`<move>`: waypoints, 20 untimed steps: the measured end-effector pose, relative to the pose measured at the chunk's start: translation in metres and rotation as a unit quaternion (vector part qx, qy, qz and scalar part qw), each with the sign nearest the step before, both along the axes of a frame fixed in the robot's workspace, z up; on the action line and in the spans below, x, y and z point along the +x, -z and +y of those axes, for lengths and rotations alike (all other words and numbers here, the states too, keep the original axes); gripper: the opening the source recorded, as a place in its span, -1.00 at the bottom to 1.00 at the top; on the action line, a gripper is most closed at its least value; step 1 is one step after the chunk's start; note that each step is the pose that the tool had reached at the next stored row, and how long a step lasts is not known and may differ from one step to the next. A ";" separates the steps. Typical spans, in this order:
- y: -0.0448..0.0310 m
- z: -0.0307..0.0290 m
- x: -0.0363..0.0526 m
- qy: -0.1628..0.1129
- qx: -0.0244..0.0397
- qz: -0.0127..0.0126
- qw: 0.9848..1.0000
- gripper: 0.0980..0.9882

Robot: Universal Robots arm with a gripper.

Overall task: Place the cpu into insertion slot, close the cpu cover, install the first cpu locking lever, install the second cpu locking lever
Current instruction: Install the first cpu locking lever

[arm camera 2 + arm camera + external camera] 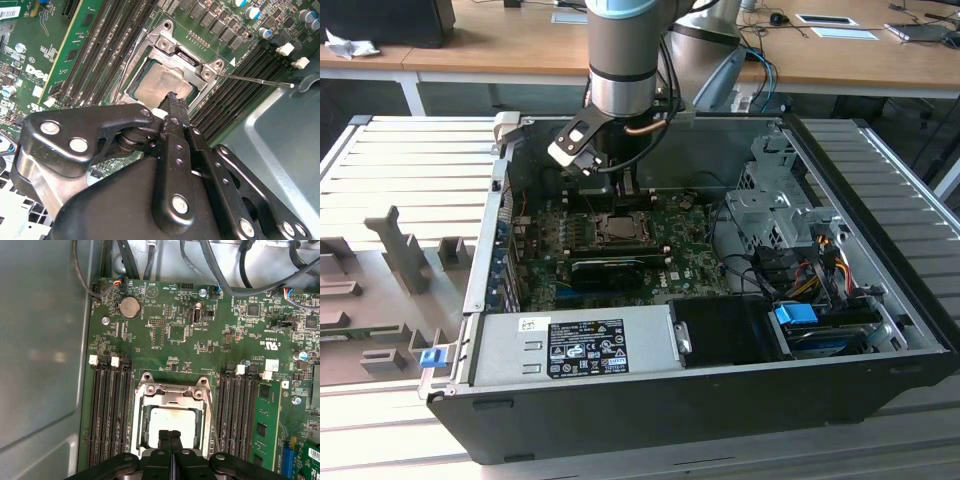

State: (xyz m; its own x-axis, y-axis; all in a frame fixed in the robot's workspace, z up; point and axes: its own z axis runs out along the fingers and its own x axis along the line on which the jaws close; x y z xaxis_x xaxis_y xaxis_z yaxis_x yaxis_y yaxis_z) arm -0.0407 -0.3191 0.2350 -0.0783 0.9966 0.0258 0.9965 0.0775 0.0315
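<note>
Poised with gripper [170,434] above cpu [172,420] in insertion slot [143,426].
Presses fingers together on nothing, over lowered cpu cover [172,391].

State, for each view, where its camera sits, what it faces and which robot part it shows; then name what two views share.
Exterior view: off the arm, above the open computer case, looking down into it; the arm and gripper show.
First wrist view: at the wrist, facing the motherboard straight on; the shut gripper shows.
Second wrist view: at the wrist, looking slantwise along the gripper at the cpu.
Both wrist views share the gripper, the cpu and the cpu cover around it.
</note>
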 end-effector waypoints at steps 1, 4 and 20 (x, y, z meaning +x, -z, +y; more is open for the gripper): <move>0.0000 0.0000 -0.0001 0.000 0.000 0.000 1.000 -0.98; -0.0002 -0.0001 -0.0002 0.000 0.000 0.000 1.000 -0.98; -0.0025 -0.0001 -0.0002 0.000 0.000 0.000 1.000 -0.98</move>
State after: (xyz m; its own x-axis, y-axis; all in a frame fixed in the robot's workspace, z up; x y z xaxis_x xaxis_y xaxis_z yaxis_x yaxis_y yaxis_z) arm -0.0409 -0.3191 0.2375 -0.0784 0.9966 0.0258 0.9965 0.0776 0.0314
